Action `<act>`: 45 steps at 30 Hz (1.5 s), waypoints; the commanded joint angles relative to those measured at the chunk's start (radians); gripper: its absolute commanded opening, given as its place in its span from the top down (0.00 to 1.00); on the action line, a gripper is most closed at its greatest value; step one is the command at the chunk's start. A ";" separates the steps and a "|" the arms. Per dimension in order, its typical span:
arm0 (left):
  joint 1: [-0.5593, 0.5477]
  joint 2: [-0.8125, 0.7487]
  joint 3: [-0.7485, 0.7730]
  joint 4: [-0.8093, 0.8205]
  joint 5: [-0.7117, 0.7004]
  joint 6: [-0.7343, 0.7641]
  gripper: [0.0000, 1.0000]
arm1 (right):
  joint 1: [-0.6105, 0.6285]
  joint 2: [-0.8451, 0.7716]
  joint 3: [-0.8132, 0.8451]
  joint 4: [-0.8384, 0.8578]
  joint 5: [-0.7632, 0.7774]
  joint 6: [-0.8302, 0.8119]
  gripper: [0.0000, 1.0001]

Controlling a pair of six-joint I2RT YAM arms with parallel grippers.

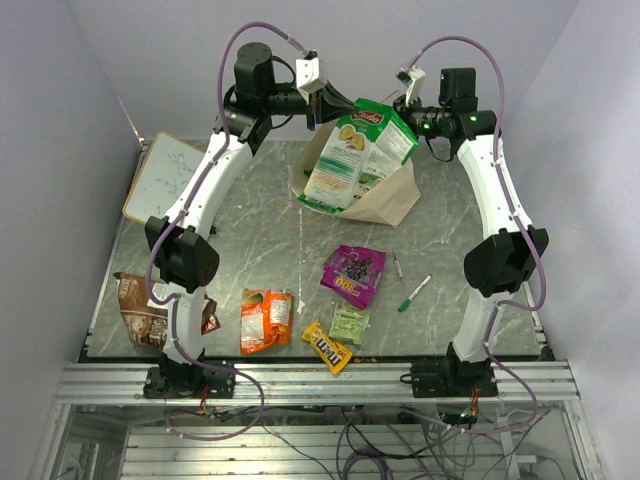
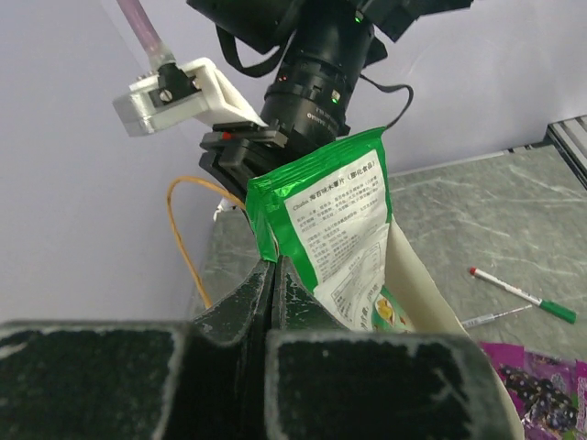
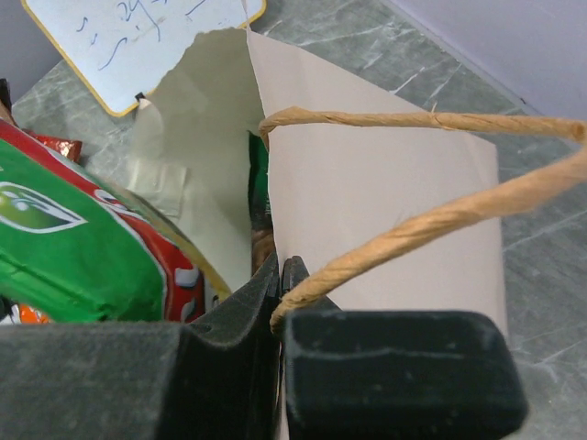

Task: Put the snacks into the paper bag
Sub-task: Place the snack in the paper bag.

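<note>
- Left claw [image 2: 273, 268]: pinched tight on large green bag [image 2: 335, 229], at paper bag [image 3: 385, 183] mouth.
- Right claw [image 3: 280, 272]: clamped on paper bag rim, beside handle [image 3: 413, 119].
- Purple pouch [image 1: 353, 273]: on surface [image 1: 250, 220].

White arms [image 1: 205, 190], black joints [image 1: 185, 255], lilac cables [image 1: 258, 24], black foam-padded left hand [image 2: 275, 264], right hand [image 3: 280, 268]

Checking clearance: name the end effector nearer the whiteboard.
Left. The left end effector holds a green bag over the paper bag, whiteboard side; the right end effector grips the bag's opposite edge.
</note>
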 commanded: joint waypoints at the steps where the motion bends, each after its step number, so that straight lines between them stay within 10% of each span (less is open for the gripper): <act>1: -0.002 -0.014 0.026 -0.019 0.100 0.100 0.93 | -0.012 0.005 0.042 0.013 -0.033 0.017 1.00; 10: 0.005 0.011 0.098 0.172 0.141 -0.047 0.93 | -0.014 0.015 0.048 0.018 -0.037 0.034 1.00; 15: 0.008 0.090 0.123 0.995 0.294 -0.668 0.93 | -0.015 0.009 0.039 0.015 -0.034 0.037 1.00; 26: -0.012 0.160 0.117 1.025 0.374 -0.631 0.93 | -0.014 -0.011 0.018 0.026 -0.068 0.064 1.00; 36: -0.003 0.148 0.156 0.852 0.207 -0.617 0.93 | -0.016 -0.024 0.002 0.012 -0.039 0.047 1.00; 42: 0.011 0.030 0.270 -0.075 -0.083 0.028 0.93 | -0.016 -0.015 0.013 0.007 -0.039 0.060 1.00; 45: 0.001 -0.056 0.188 -0.260 -0.217 0.181 0.93 | -0.015 -0.019 0.018 0.009 -0.028 0.068 1.00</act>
